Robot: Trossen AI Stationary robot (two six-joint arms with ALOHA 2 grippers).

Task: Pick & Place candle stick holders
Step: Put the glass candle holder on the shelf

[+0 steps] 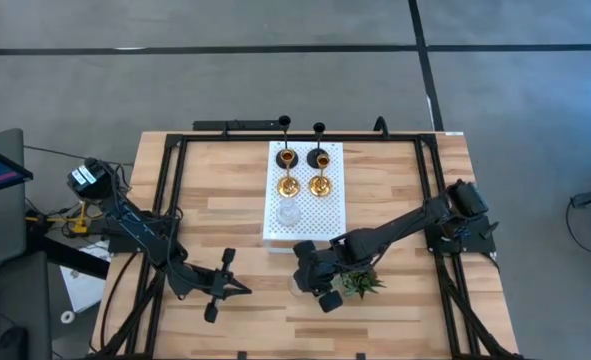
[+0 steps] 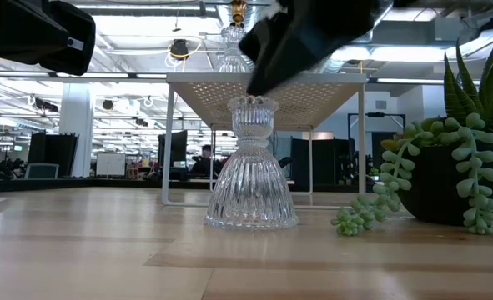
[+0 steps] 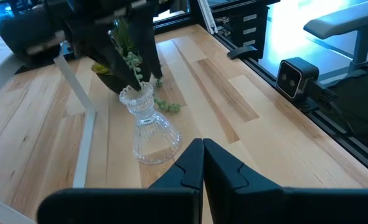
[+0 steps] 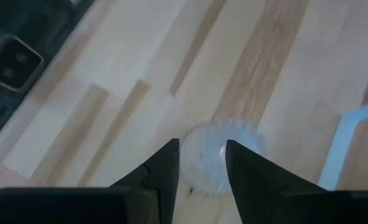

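Note:
A clear glass candle stick holder (image 2: 251, 167) stands upright on its wide fluted base on the wooden table, near the front of the white perforated board (image 1: 330, 215). My right gripper (image 4: 202, 146) hangs slanting down over it. It is open, with its fingertips above the holder's top cup (image 3: 138, 94), and no touch shows. On the board stand another clear holder (image 1: 289, 215), two gold ones (image 1: 288, 185) and two black ones (image 1: 287, 157). My left gripper (image 3: 202, 149) is shut and holds nothing, to the table's left of the holder.
A small green plant in a dark pot (image 2: 446, 179) stands close to the holder, toward the table's right. The board's white legs (image 3: 78, 93) rise just beyond the holder. A dark frame (image 1: 175, 190) runs round the table's edges. Bare wood lies toward the near edge.

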